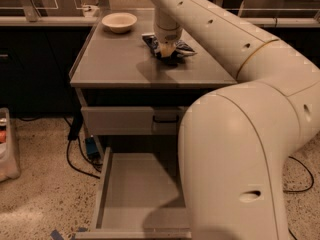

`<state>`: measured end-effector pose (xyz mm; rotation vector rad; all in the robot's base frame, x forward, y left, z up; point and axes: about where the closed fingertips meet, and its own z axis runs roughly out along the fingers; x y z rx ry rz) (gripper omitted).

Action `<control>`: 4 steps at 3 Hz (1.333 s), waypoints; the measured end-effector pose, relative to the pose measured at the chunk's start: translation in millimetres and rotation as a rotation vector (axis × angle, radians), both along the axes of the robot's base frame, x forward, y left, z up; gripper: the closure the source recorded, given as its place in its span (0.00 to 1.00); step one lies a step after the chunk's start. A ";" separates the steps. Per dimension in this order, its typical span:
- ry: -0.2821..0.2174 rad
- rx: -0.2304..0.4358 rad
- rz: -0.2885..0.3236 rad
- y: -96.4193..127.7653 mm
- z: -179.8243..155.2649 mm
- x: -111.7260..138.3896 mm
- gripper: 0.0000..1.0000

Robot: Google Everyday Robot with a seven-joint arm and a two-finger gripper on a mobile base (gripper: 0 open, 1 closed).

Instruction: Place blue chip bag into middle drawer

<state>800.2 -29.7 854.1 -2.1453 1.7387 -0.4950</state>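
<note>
The blue chip bag lies crumpled on the grey cabinet top, right of centre toward the back. My gripper comes down from above on the white arm and sits right on the bag's middle, hiding part of it. The middle drawer is pulled out at floor level below the cabinet. Its flat grey floor is bare, and its right part is hidden behind my arm's large white body.
A cream round bowl stands at the back left of the cabinet top. A shut drawer front with a small black handle sits above the open drawer. Black cables and a white bin are on the speckled floor at left.
</note>
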 end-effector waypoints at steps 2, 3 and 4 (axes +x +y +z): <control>0.000 0.000 0.000 0.0 -0.1 0.0 1.00; 0.000 0.000 0.000 0.0 -0.1 0.0 1.00; -0.005 0.004 0.028 -4.2 13.5 -7.0 1.00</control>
